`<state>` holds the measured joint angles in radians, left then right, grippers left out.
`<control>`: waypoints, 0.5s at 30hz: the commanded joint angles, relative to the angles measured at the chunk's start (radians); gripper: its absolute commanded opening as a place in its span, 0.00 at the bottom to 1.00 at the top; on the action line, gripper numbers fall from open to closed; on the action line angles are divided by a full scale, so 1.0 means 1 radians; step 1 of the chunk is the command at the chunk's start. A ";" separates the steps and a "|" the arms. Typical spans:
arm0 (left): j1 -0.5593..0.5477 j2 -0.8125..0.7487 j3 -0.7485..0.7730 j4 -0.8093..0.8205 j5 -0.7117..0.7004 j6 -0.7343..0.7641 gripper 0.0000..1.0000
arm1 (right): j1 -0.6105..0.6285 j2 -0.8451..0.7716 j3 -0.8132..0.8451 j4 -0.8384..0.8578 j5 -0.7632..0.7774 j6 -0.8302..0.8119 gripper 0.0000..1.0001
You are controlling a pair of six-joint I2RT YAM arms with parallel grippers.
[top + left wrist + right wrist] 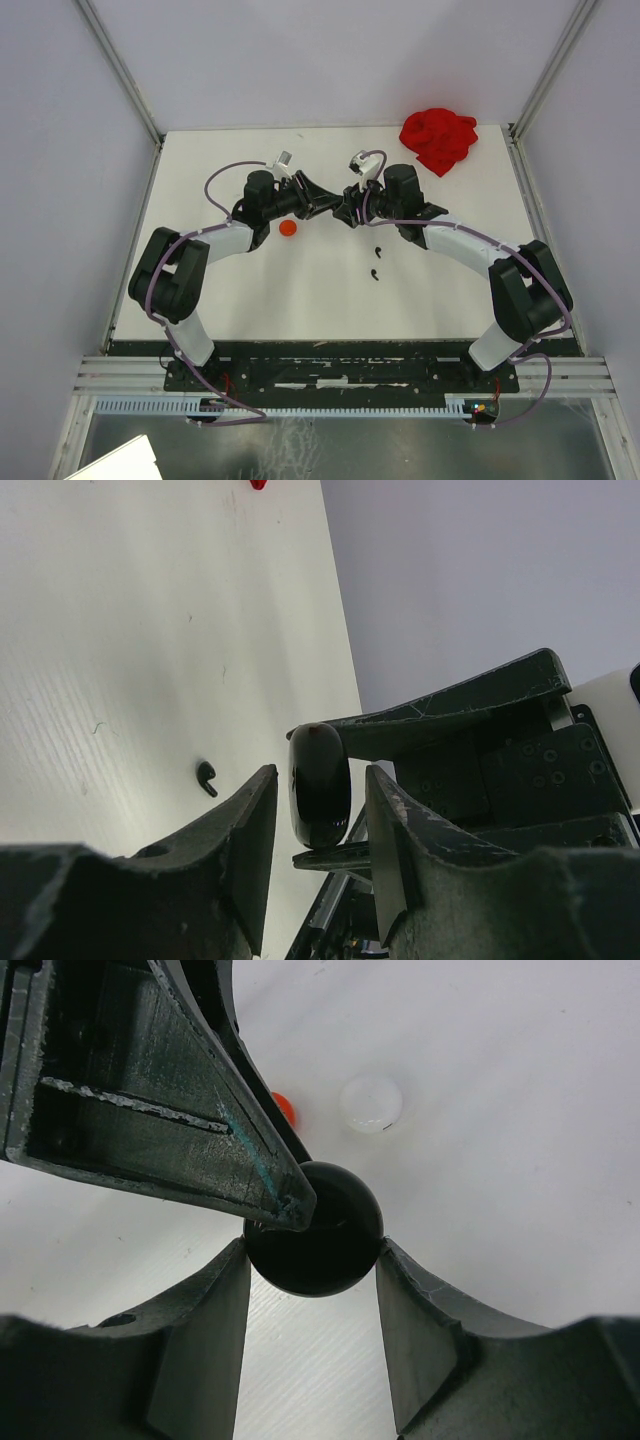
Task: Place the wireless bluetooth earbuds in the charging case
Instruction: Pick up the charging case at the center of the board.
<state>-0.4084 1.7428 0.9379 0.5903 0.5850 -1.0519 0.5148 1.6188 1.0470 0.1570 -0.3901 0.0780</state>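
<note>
A round black charging case (325,1235) is pinched edge to edge between the fingertips of my right gripper (312,1250), off the table. In the left wrist view the case (320,785) shows edge-on between the fingers of my left gripper (320,775), with a gap on each side. Both grippers, left (333,207) and right (347,212), meet mid-table. Two tiny black earbuds (377,250) (374,274) lie on the table near the right arm. One earbud (206,778) shows in the left wrist view.
A small red disc (288,228) lies beside the left arm and also shows in the right wrist view (286,1108). A round white disc (370,1103) lies near it. A crumpled red cloth (438,138) sits at the back right. Grey walls enclose the table.
</note>
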 commanded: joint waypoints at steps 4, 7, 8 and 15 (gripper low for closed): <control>-0.006 0.002 0.036 0.022 0.007 0.047 0.47 | -0.005 -0.011 0.026 0.039 -0.023 0.008 0.28; -0.006 0.000 0.033 0.022 0.003 0.046 0.47 | -0.005 -0.013 0.023 0.038 -0.024 0.007 0.28; -0.006 0.001 0.033 0.022 0.001 0.046 0.47 | -0.006 -0.013 0.022 0.038 -0.025 0.008 0.28; -0.005 -0.007 0.028 0.019 -0.009 0.044 0.47 | -0.006 -0.016 0.017 0.037 -0.032 0.007 0.28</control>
<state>-0.4084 1.7428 0.9379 0.5812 0.5781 -1.0519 0.5148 1.6188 1.0470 0.1570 -0.3973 0.0792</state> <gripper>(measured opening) 0.469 0.567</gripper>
